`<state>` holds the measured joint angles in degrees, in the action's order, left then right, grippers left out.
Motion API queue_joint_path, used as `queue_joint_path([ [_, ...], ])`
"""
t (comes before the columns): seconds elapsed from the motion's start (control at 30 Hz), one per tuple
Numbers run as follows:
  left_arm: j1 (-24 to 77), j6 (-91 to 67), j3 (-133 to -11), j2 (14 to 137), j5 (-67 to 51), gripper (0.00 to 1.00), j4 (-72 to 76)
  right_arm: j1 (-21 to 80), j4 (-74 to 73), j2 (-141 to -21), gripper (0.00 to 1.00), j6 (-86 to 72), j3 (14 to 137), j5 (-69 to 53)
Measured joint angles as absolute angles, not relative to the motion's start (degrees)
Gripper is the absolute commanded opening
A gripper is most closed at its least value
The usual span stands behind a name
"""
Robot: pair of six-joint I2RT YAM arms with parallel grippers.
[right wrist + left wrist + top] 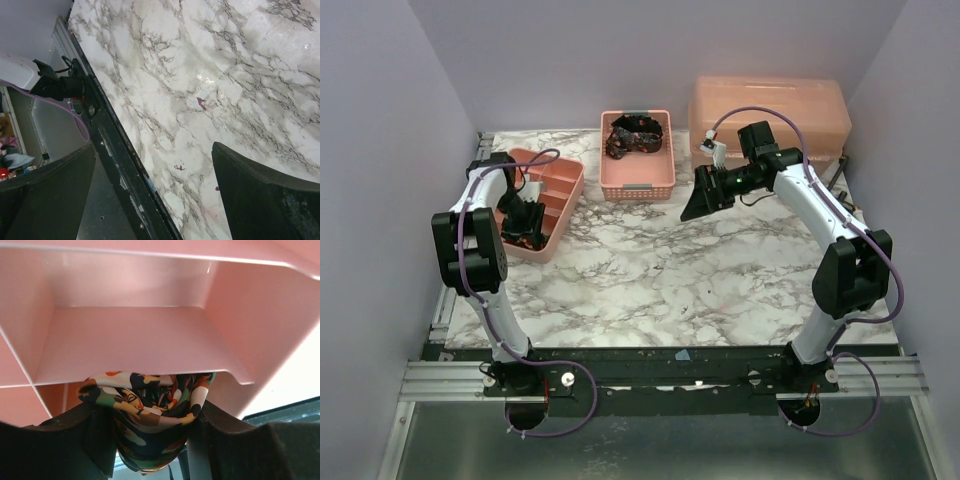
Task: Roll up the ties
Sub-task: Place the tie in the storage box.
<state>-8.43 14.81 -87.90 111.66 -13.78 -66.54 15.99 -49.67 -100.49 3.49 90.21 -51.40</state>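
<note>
A: Top view?
B: Left end effector (525,228) was down in the divided tray (563,185). Loose tie (632,135) lay bunched in the basket (638,182), back-left of the nearer right end effector (702,205).
A: Wrists?
B: Left was clamped on rolled tie (150,405). Right was wide apart over the tabletop (225,75).

White arms (500,315) — black joints (470,250), purple cables (757,109)
</note>
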Motion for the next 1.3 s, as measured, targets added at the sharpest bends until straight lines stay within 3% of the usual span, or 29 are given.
queue_joint_path([
  [0.1,-7.73,13.82,-86.80,111.66,-12.16,0.01,-64.95,15.99,-49.67,-100.49,1.00,3.49,90.15,-51.03],
  [0.33,-5.58,11.64,-84.40,111.66,-7.66,0.38,-61.71,15.99,-49.67,-100.49,1.00,3.49,90.15,-50.63],
  [0.63,-5.13,10.61,-84.14,111.44,-6.61,0.57,-61.43,15.99,-49.76,-100.49,1.00,3.53,90.17,-50.17],
  [0.7,-5.13,10.63,-84.58,111.44,-6.61,0.65,-61.78,15.99,-49.78,-100.49,1.00,3.53,90.17,-50.17],
  [1.3,-5.13,13.13,-90.70,109.78,-4.91,0.70,-64.49,15.99,-49.78,-100.53,1.00,3.53,90.37,-50.24],
])
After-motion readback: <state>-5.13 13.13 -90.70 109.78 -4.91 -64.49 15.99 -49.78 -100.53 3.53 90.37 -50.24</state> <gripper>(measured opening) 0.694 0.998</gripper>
